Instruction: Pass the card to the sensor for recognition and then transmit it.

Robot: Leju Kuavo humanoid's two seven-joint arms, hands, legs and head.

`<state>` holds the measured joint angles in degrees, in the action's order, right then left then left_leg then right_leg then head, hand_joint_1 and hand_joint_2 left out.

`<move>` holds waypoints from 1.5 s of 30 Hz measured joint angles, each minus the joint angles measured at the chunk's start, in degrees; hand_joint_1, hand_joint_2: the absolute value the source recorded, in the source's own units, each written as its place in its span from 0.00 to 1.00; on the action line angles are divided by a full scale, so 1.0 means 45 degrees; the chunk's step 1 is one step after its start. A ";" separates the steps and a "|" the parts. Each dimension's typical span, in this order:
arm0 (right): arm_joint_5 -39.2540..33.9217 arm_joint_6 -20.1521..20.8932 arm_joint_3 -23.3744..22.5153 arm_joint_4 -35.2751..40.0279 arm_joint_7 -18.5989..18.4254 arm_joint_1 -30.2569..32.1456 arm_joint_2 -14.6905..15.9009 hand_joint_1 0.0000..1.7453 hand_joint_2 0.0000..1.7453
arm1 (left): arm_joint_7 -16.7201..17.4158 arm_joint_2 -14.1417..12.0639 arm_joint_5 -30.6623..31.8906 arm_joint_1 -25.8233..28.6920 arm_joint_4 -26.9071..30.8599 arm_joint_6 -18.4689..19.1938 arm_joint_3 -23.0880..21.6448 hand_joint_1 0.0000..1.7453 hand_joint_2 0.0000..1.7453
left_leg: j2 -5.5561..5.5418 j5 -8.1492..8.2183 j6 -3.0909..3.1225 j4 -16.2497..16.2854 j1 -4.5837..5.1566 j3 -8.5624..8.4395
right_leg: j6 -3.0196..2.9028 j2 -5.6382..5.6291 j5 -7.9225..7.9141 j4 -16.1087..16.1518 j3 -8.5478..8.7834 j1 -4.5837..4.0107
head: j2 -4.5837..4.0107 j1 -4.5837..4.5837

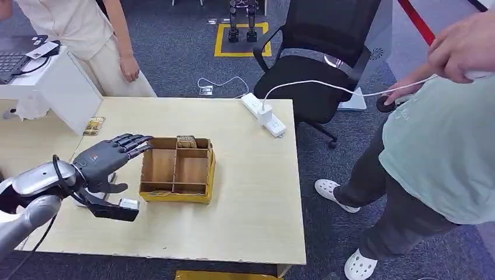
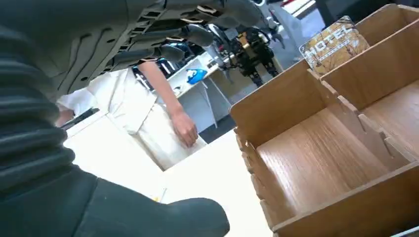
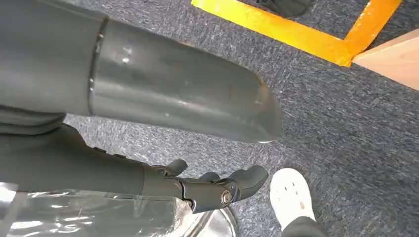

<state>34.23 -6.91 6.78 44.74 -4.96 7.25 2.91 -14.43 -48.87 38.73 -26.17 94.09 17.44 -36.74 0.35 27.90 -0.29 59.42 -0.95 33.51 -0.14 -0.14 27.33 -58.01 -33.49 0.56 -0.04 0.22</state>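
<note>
One card (image 1: pixel 186 141) stands on edge in the box's (image 1: pixel 177 192) far compartment, just beyond the left hand's (image 1: pixel 108 160) spread, empty fingers (image 1: pixel 135 142); right hand (image 3: pixel 217 190) hangs low, open.

Hotel card (image 1: pixel 186 141) upright in box (image 1: pixel 153 192)

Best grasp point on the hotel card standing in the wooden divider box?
Judging by its pose, pinch the exposed top edge of the brown printed hotel card, coming from above. It stands upright in a far compartment of the wooden divider box, walls close around its lower part. The open left hand hovers beside the box.
</note>
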 joint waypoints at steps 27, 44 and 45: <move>0.0073 0.0019 -0.0185 -0.0199 0.0039 -0.0093 -0.0141 0.00 0.00 | 0.0054 -0.0276 -0.0208 -0.0225 0.0403 -0.0661 -0.2258 0.00 1.00 | -0.0001 0.0000 0.0000 0.0000 0.0001 0.0001 | 0.0000 0.0000 0.0000 0.0000 0.0000 0.0001 | 0.0000 0.0005; 0.0092 0.0068 -0.0272 -0.0189 -0.0005 -0.0108 -0.0199 0.00 0.00 | 0.0826 0.0433 0.0802 0.0167 0.0364 -0.1749 -0.2953 0.00 1.00 | -0.0001 0.0001 0.0000 0.0000 0.0001 0.0001 | 0.0000 0.0000 0.0000 0.0001 0.0000 0.0001 | 0.0000 0.0000; 0.0097 0.0073 -0.0272 -0.0189 -0.0010 -0.0107 -0.0204 0.00 0.00 | 0.0836 0.0472 0.0865 0.0198 0.0350 -0.1803 -0.2957 0.00 1.00 | -0.0001 0.0001 0.0000 0.0000 0.0001 0.0001 | 0.0000 0.0000 0.0000 0.0001 0.0000 0.0001 | 0.0000 0.0005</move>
<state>34.67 -6.58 5.55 43.89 -5.01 6.77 1.99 -10.67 -46.75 42.62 -25.28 95.67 9.33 -50.05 0.35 27.90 -0.28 59.42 -0.94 33.51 -0.14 -0.14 27.33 -58.01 -33.49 0.56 -0.04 0.24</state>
